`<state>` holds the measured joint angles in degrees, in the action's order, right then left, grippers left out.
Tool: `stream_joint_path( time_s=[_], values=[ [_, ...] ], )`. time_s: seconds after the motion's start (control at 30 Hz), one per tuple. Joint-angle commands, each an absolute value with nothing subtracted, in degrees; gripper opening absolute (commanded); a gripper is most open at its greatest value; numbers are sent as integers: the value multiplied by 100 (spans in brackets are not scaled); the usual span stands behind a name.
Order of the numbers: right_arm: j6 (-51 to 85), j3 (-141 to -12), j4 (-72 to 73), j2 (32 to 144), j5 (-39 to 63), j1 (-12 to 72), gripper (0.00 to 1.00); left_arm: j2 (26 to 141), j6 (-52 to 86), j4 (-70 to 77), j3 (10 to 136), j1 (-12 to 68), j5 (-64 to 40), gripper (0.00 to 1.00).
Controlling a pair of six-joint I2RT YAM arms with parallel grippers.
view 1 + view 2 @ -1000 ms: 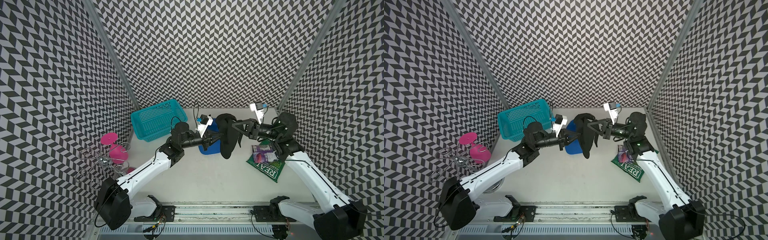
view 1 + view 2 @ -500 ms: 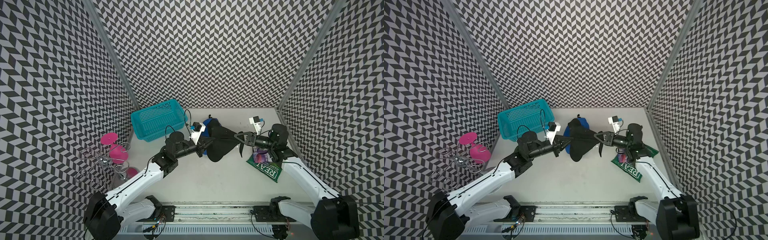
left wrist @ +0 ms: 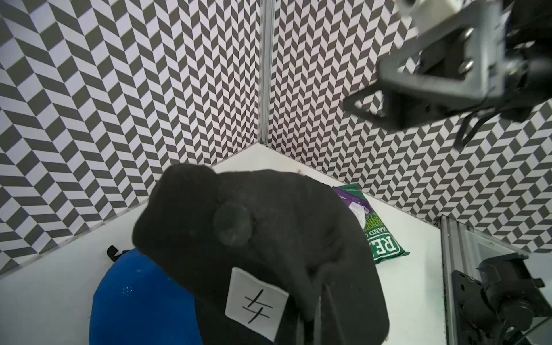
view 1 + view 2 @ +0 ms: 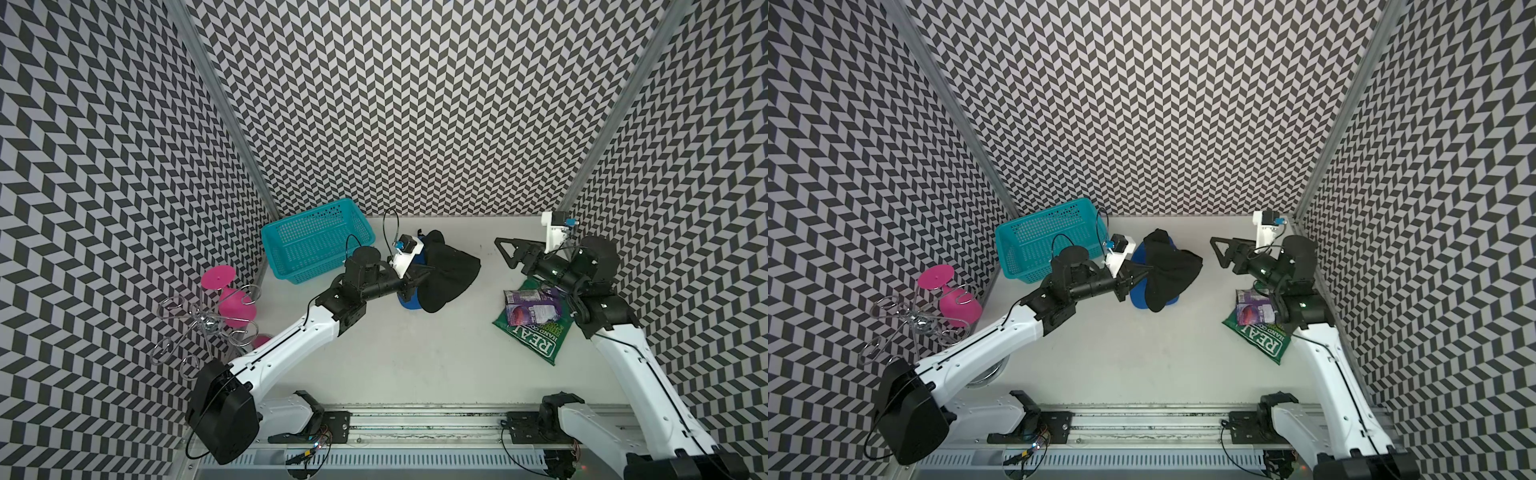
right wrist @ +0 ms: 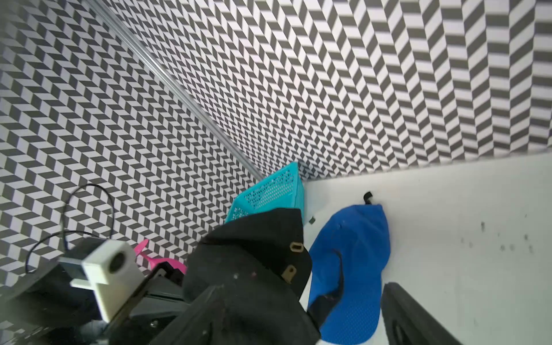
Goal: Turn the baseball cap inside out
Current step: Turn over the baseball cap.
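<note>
The white worktop [image 4: 415,357] carries nearly everything here. The teal basket [image 4: 316,241] stands in its far left corner, and I place everything else from there.

Nearer to me than the basket and further left is a wire rack [image 4: 199,328].

Just right of the basket, the black baseball cap [image 4: 449,270] hangs in a loose fold from my left fingers [image 4: 428,272]. They are pressed together on its edge, on the side facing the basket. I cannot tell whether the fabric reaches the worktop.

Well apart from the basket, by the right wall, a green snack bag [image 4: 536,338] lies flat with my right arm above it.

A blue cap [image 4: 1140,293] lies on the worktop just beside the basket, partly under the black one. Its brim points toward me.

A pink stemmed glass [image 4: 232,301] sits in the rack on the side nearest the basket.

A purple packet [image 4: 528,305] rests on the part of the green bag that faces the basket.

My right fingers [image 4: 515,255] are spread wide and hold nothing. They hover right of the basket, beyond the black cap and clear of it, with their tips pointing back toward it.

In the left wrist view, the black cap [image 3: 268,209] shows a round crown button [image 3: 233,222] and a white sewn label [image 3: 255,301] bearing a black mark.

In the right wrist view, a brass buckle [image 5: 296,247] sits on its strap.
</note>
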<state>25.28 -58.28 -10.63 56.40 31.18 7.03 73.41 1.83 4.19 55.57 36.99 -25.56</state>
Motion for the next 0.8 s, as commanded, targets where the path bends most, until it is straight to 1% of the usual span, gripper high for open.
stream_joint_path(
  time_s=[0.0,0.1,0.2,0.4,0.57,0.67,0.7,0.73,0.77],
  values=[
    [2223,-6274,-1349,5819,2432,1483,84,7483,-183,116,5879,3800,-2409,0],
    [2159,-6675,-1590,6244,1924,2428,82,7586,-321,3,5962,3947,-2234,0],
    [2218,-6768,-1479,6614,1574,2988,80,7639,-386,-65,6036,4072,-2077,0],
    [2299,-6715,-1248,7079,1588,3325,72,7599,-160,-24,6017,4248,-1912,0],
    [2082,-6678,-1490,7291,1286,3492,72,7583,-12,156,5952,4423,-1845,0],
    [1853,-6689,-1736,7422,901,3674,72,7607,-26,149,6003,4490,-1694,0],
    [1783,-6673,-1798,7460,777,3727,69,7617,-27,149,6024,4493,-1661,0],
    [1718,-6656,-1852,7501,695,3756,63,7624,-14,135,6057,4500,-1622,0],
    [1674,-6645,-1900,7530,604,3779,54,7626,7,92,6088,4493,-1584,0]
  ],
)
